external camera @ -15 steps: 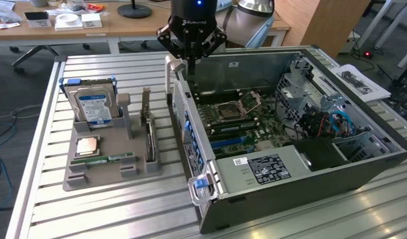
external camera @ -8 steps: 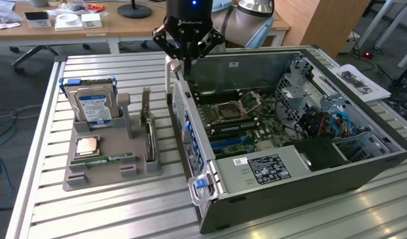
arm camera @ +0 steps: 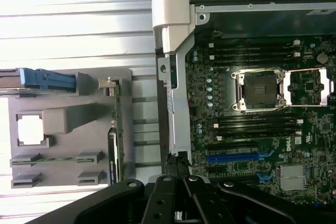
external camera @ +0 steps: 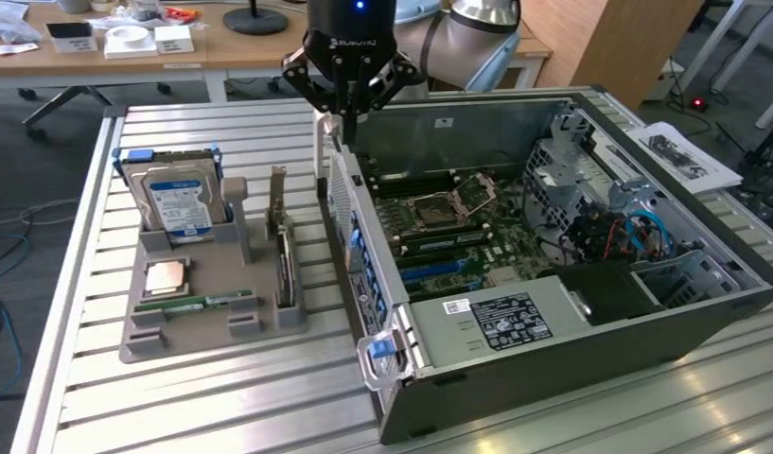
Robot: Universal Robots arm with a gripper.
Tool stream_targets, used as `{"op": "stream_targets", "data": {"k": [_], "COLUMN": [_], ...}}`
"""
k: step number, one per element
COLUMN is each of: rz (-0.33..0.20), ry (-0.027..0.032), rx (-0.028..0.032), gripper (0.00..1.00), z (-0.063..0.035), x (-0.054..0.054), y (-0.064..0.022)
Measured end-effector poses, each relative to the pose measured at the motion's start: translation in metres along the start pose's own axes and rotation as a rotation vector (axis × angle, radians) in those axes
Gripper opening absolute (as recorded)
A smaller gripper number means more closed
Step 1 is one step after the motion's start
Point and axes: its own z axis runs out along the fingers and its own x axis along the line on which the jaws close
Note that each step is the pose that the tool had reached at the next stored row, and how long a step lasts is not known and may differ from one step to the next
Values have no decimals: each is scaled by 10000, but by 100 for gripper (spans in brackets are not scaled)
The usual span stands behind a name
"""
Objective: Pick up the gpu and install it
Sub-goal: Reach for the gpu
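I'm hovering the black multi-link gripper [external camera: 343,121] above the far end of the open dark-grey tower computer case [external camera: 551,364], over its wall on the exterior view's left. Its jaws are sitting pinched close together, gripping nothing.

The gpu [external camera: 283,260], a thin card with a green circuit board and a pale metal end bracket, is standing on edge in a slot of the grey moulded parts tray [external camera: 184,342]. The tray is lying just beside the case on the exterior view's left, nearer than the gripper. I judge the slot is propping the card upright so its top edge is offering a grip.

A silver hard drive with a blue label [external camera: 178,203], a square processor chip [external camera: 167,276] and a narrow green RAM stick [external camera: 197,305] are sharing the tray.

The case is lying on its side with its green motherboard [external camera: 462,236] facing up, leaving the blue expansion slots [external camera: 430,274] reachable from above.
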Motion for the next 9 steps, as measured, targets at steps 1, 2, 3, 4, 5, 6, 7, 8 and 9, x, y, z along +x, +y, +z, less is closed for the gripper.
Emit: {"op": "stream_targets", "data": {"k": [1, 2, 3, 4, 5, 6, 7, 8, 9], "rz": [0, 0, 0, 0, 0, 0, 0, 0, -1], "ry": [-1, 0, -1, -1, 0, 0, -1, -1, 0], "rx": [-1, 0, -1, 0, 0, 0, -1, -1, 0], "gripper": [11, 11, 11, 11, 11, 11, 11, 11, 11], "z": [1, 0, 1, 0, 0, 0, 1, 1, 0], "x": [11, 22, 34, 45, 57, 68, 76, 84, 90], "y": [-1, -1, -2, -2, -3, -4, -4, -5, -5]}}
